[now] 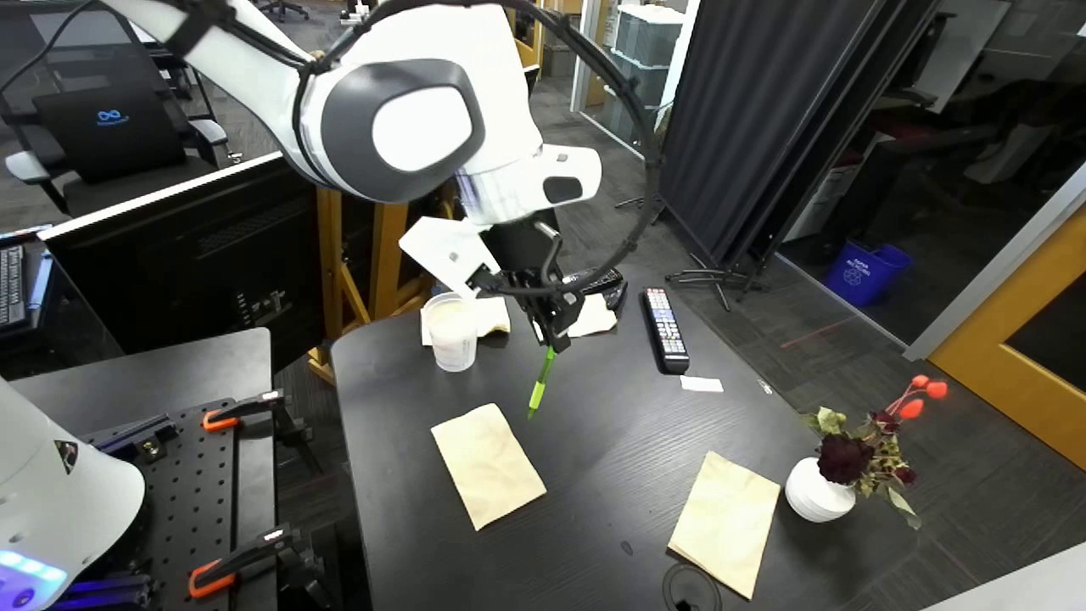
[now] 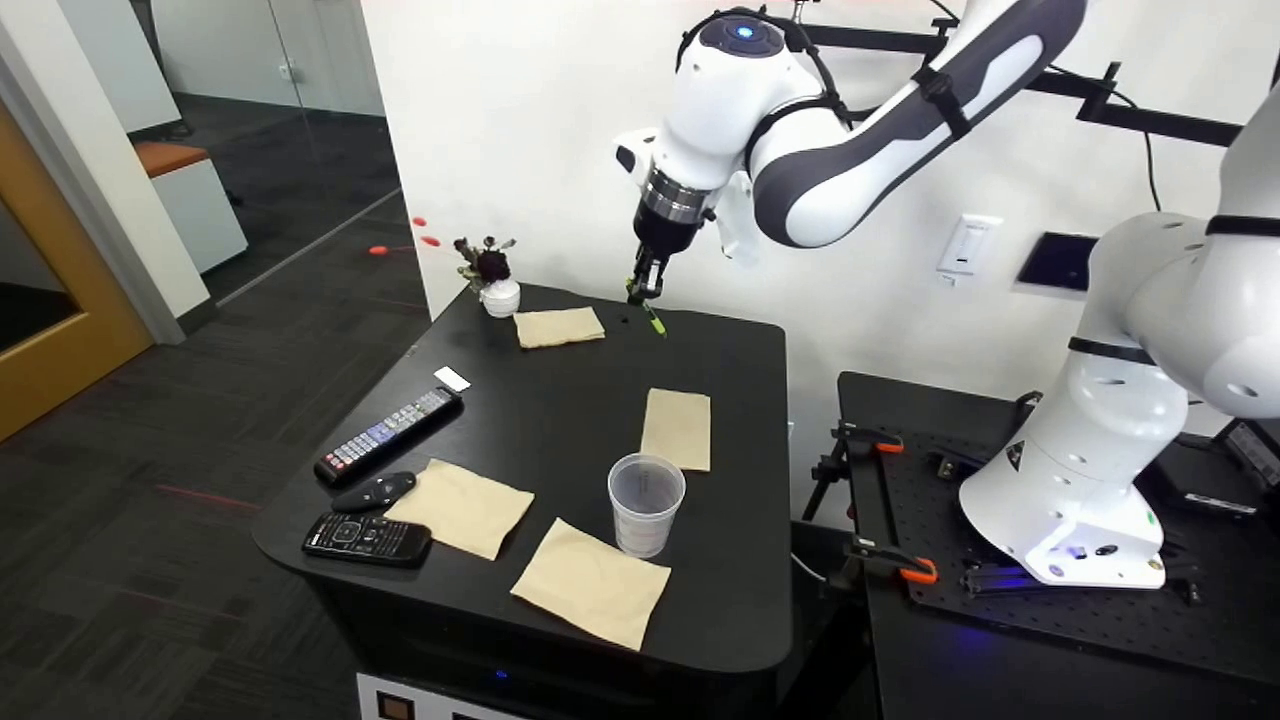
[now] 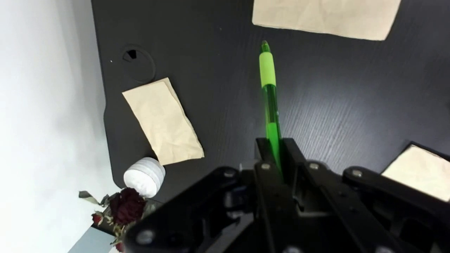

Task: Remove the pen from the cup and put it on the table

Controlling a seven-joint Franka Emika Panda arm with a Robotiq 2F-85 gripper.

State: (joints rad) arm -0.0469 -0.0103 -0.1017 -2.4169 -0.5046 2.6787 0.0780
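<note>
Aloft over the black table (image 2: 570, 410), the pen (image 3: 268, 70) hangs in the grasp of the gripper (image 3: 276, 146), its body pinched between two dark fingers (image 3: 262, 151), as we see it in the wrist view. We make out a green barrel, a yellow-green grip section and a tapered tip at the end away from the fingers. In both exterior views we find the pen tilted, tip downward and clear of the tabletop.

The cup (image 2: 643, 520), white and slightly translucent, stands upright on the table, mouth up, well apart from the pen. In an exterior view we see it between a tan sheet (image 2: 677, 430) and another sheet (image 2: 590, 590) near the table's rounded corner; whether it touches either, we cannot tell. A third sheet (image 2: 465, 507) lies near a compact remote (image 2: 365, 538) and an oval controller (image 2: 375, 492), both black. Farther along the same side we spot a long remote (image 2: 390, 437), with a white card (image 2: 452, 379) just beyond its end. Toward the table's opposite end, in both exterior views, a white vase (image 1: 819, 492) holding a dark red flower (image 1: 844, 458) stands just beside a fourth sheet (image 1: 727, 522).

The white arm (image 2: 690, 125) reaches over the table from a base (image 2: 1065, 500) that we see mounted on a separate black bench (image 2: 960, 660), where clamps (image 2: 919, 571) with orange ends sit along the edge. Behind the arm is a white wall (image 2: 560, 130).
</note>
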